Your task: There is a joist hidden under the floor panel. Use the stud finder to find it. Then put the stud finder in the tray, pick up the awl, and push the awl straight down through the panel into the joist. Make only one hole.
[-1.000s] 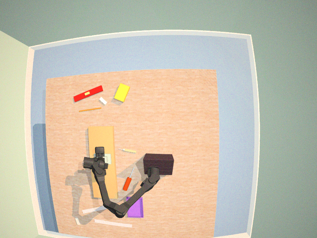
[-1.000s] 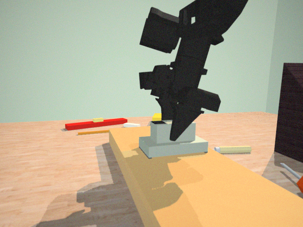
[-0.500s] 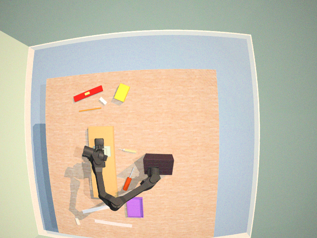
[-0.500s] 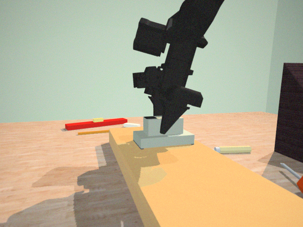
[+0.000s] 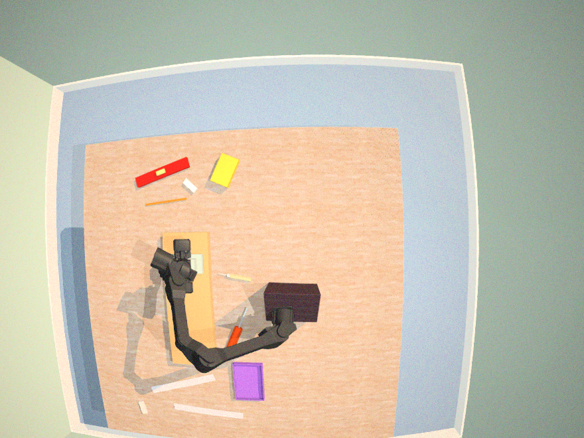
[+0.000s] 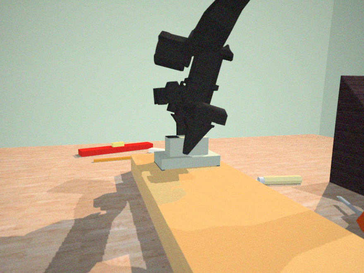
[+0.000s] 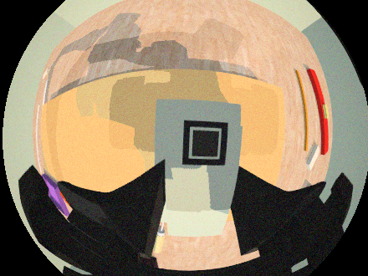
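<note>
The pincer [image 6: 187, 147] grips the stud finder [image 6: 187, 155] on the panel [image 5: 188, 301], left of centre. Awl [image 5: 234, 332] and tray [image 5: 247, 381] lie lower right, clear of the arm [image 5: 226, 348].

Workshop / carpentry-type job site, indoors. Wood-grain floor [image 5: 306, 212] w/ blue border strip, plain pale green walls [image 6: 73, 73]. Hand tools scattered on floor: red spirit level [image 5: 162, 172], orange pencil [image 5: 165, 202], orange-handled screwdriver [image 5: 234, 333], awl [image 5: 237, 277]. Loose white trim offcuts [image 5: 208, 411] near front edge. Purple tray [image 5: 247, 381] for tools. Raised floor panel [image 5: 200, 310] laid out as workpiece.
</note>
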You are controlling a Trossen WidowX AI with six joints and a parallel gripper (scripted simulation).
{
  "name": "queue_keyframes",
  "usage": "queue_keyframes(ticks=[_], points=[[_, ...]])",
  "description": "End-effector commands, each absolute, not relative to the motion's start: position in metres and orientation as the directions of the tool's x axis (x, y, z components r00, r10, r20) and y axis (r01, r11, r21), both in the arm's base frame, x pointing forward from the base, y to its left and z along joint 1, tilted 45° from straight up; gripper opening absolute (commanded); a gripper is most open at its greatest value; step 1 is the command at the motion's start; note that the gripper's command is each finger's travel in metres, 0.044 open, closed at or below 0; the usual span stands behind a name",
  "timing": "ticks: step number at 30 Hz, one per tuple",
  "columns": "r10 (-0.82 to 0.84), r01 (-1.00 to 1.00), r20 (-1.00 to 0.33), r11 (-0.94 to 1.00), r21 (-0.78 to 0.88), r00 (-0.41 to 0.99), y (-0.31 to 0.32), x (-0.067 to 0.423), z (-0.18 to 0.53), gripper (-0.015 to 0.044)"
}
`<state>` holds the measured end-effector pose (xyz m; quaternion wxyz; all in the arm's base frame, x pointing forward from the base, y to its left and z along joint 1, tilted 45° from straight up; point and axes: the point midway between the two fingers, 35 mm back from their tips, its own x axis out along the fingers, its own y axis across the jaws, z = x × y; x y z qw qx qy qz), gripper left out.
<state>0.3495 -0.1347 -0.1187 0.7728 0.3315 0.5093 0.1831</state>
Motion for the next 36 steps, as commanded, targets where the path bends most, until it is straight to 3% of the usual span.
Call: queue_keyframes(ticks=[1, 23, 36], points=[[0.618, 0.055, -0.669, 0.717, 0.695, 0.413, -0.146, 0.349, -0.130, 0.0000], [0.616, 0.058, -0.669, 0.716, 0.696, 0.416, -0.171, 0.346, -0.152, 0.0000], [0.612, 0.058, -0.675, 0.722, 0.690, 0.413, -0.220, 0.339, -0.110, 0.0000]])
